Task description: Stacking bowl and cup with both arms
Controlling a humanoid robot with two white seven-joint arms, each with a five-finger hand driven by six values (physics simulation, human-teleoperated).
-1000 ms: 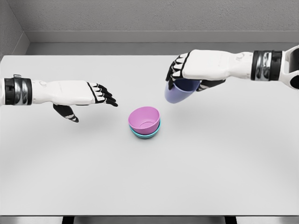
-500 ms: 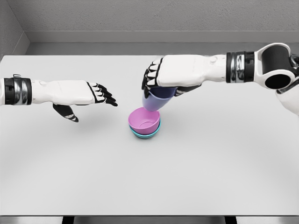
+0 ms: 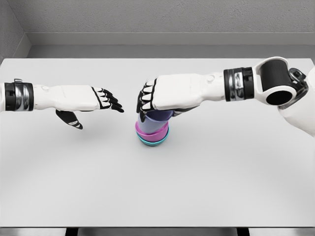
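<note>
Over the pink bowl (image 3: 151, 130), my right hand (image 3: 162, 96) grasps the purple cup (image 3: 156, 116); I should seat it squarely before releasing, left hand (image 3: 81, 101) open.

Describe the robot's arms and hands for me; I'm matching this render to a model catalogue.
Both arms have smooth white shells. Each forearm carries a black-and-silver banded cuff near the wrist. The left hand and right hand have white backs and black fingers with white segments. The right arm shows a round black-capped joint at the elbow. No cables show.
</note>
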